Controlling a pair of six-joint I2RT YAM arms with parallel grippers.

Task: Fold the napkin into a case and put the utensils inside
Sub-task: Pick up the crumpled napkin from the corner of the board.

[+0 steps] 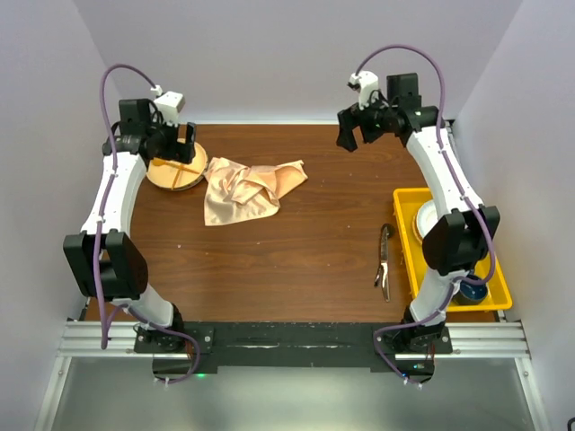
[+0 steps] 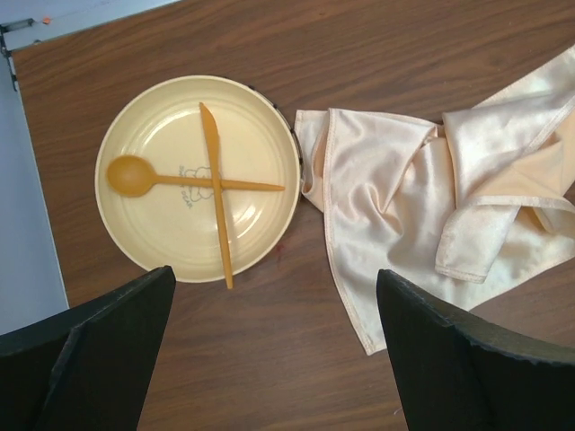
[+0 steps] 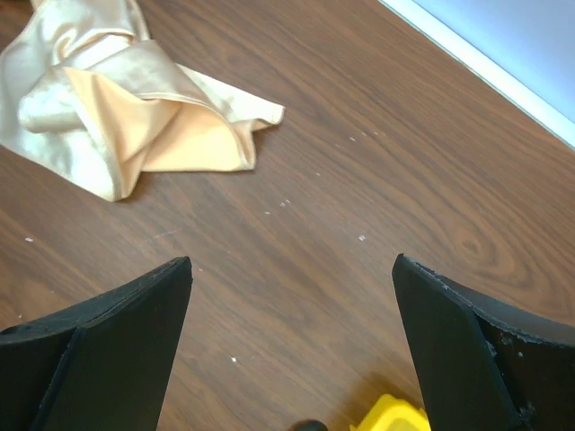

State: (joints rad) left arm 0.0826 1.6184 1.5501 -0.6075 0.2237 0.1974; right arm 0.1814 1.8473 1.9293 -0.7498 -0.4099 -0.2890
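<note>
The peach-orange satin napkin lies crumpled on the table, right of the round wooden plate; it also shows in the left wrist view and the right wrist view. No folded case shows. The dark utensils lie on the table left of the yellow bin. My left gripper is open and empty, raised over the plate's near edge. My right gripper is open and empty, raised over bare table at the far right.
The plate holds an orange spoon and knife-like piece, crossed. A yellow bin with dishes stands at the right edge; its corner shows in the right wrist view.
</note>
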